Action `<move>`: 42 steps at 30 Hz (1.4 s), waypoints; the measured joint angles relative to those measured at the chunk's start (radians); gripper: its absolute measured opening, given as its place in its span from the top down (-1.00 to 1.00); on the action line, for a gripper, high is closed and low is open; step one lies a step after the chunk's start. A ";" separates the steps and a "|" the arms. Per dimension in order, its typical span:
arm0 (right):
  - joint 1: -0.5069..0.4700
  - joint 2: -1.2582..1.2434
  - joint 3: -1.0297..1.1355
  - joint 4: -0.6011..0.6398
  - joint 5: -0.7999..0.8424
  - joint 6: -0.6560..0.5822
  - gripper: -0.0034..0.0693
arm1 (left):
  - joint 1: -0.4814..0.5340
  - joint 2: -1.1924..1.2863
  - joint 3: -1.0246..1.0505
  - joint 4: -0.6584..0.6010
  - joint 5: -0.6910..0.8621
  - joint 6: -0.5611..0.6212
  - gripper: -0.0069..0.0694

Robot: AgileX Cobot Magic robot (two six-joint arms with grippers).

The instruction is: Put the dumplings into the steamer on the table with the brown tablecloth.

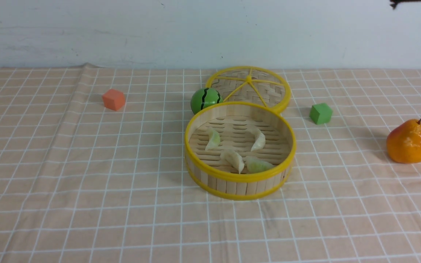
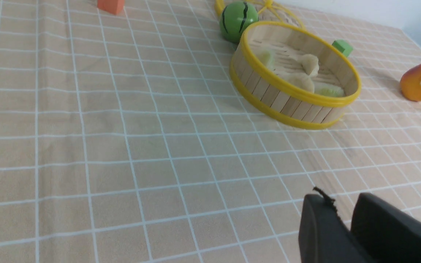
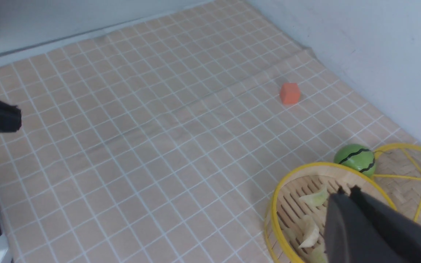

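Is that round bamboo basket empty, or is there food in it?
Not empty. The steamer holds four dumplings lying on its slatted floor. It is uncovered: the lid lies behind it.

A pale, whitish-blue painted wall (image 1: pixel 122 33) fills the space behind the table (image 1: pixel 42 175) and meets its far edge in a straight line. The paint is scuffed, with faint grey smears and a few small dark specks. In the right wrist view a second wall (image 3: pixel 68 18) of the same colour joins it at a corner. The light is soft and even, casting only faint shadows.
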State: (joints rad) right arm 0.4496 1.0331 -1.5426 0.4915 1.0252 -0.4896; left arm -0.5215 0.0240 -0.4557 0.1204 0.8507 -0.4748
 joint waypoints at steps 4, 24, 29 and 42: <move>0.000 -0.202 0.253 0.000 -0.195 0.000 0.92 | 0.000 0.000 0.007 0.000 -0.006 0.000 0.46; 0.000 -0.522 0.604 -0.004 -0.174 0.000 0.89 | 0.000 0.000 0.007 0.000 -0.007 0.000 0.45; 0.000 -0.522 0.606 -0.024 -0.183 0.000 0.92 | 0.000 0.000 0.007 0.000 -0.007 -0.001 0.45; -0.058 -0.641 0.923 -0.387 -0.535 0.353 0.96 | 0.000 0.000 0.007 0.000 -0.007 -0.002 0.44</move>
State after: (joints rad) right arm 0.3916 0.3924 -0.6192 0.1046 0.4905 -0.1367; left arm -0.5215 0.0240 -0.4483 0.1204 0.8433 -0.4769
